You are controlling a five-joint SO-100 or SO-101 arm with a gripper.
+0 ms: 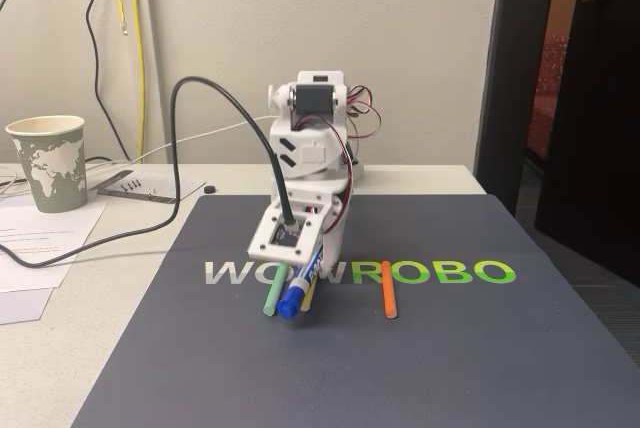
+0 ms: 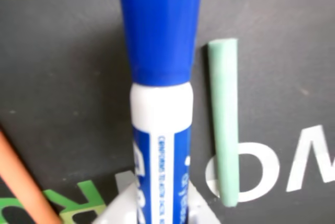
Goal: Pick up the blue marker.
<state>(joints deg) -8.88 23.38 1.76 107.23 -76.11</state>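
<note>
In the fixed view we see the white arm (image 1: 310,163) folded forward and down over the dark mat (image 1: 450,348), its claw (image 1: 300,283) low near the mat and pointing almost straight down. The claw pinches the blue marker (image 1: 299,293), whose blue cap sticks out in front. In the wrist view the marker (image 2: 159,77) runs up the middle between the white claw tips at the bottom edge. 1 thin green stick (image 1: 273,294) lies on the mat just beside the marker, and an orange stick (image 1: 386,288) lies off to the left across the printed letters. Farther back on the counter (image 1: 420,180) stand a paper cup (image 1: 48,161) and papers (image 1: 40,233).
</note>
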